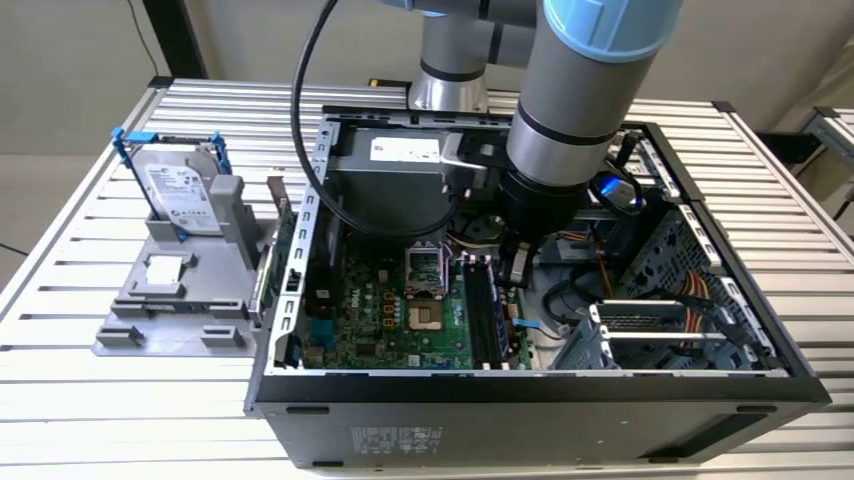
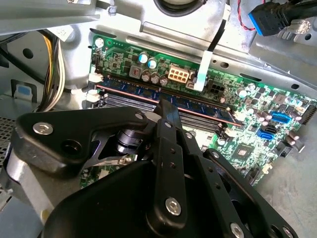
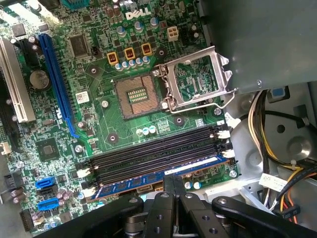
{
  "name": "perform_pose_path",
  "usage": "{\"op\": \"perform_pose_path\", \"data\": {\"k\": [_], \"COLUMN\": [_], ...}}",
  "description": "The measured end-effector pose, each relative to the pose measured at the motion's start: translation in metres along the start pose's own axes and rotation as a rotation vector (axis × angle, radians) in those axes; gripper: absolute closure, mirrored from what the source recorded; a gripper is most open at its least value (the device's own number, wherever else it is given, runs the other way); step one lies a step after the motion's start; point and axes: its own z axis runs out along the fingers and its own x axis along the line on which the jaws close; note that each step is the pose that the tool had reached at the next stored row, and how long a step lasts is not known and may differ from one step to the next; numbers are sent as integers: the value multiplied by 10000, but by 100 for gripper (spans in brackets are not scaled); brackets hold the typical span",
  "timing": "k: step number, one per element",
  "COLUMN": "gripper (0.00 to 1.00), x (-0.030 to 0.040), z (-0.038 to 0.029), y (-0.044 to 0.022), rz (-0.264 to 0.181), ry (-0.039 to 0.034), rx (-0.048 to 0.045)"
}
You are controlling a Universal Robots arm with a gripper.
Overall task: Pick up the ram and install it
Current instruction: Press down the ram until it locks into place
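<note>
Now | our end effector (image 3: 172, 186) sits with fingers pressed together directly over the ram (image 3: 158, 177), gripping nothing | ram lies in the slot nearest us on the motherboard (image 3: 99, 114) | pick-up done; we judge seating nearly complete, latching unconfirmed.

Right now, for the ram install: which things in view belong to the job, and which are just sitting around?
In the job:
- ram, in the motherboard slot nearest the gripper
- gripper, directly over the ram
- empty ram slots beside it

Lying about:
- hard drive in the grey stand outside the case
- open CPU socket
- blue expansion slot
- wiring bundle
</note>
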Motion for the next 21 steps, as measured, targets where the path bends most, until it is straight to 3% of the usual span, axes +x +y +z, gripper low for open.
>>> {"op": "perform_pose_path", "data": {"k": [21], "gripper": [100], "x": [0], "z": [4], "y": [0], "rz": [-1319], "ry": [10], "rx": [-31]}}
